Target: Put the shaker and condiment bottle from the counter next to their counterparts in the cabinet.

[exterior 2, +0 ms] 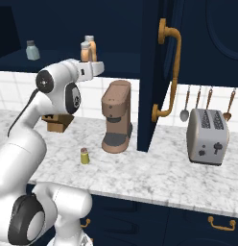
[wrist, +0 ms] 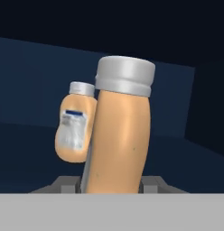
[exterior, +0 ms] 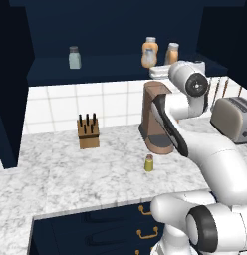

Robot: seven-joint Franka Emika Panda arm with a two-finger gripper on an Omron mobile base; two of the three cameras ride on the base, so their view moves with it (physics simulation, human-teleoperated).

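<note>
The tool (wrist: 111, 187) is clamped low on the condiment bottle (wrist: 119, 135), whose slim orange body is seen rising between the two finger tips in the hand view, slightly tilted. The bottle is held up at the shelf recess of the cabinet (exterior: 115, 30), just beside the bulbous orange bottle (wrist: 77, 128) with the pale label; whether its base is yet set on the shelf cannot be told. A rigid, smooth and probably light plastic body is judged; because it is tall and narrow, it may be tipped easily on release. A hold low on the straight wall, below the pale grey cap, is judged soundest.

The shaker (exterior: 149, 163) is left on the worktop (exterior: 70, 169), in front of the coffee machine (exterior: 156, 117). It is judged small, stiff and light, best taken across its cylindrical body under the cap. The pale grey-blue shaker (exterior: 74, 58) is stood well apart, at the shelf's left.
</note>
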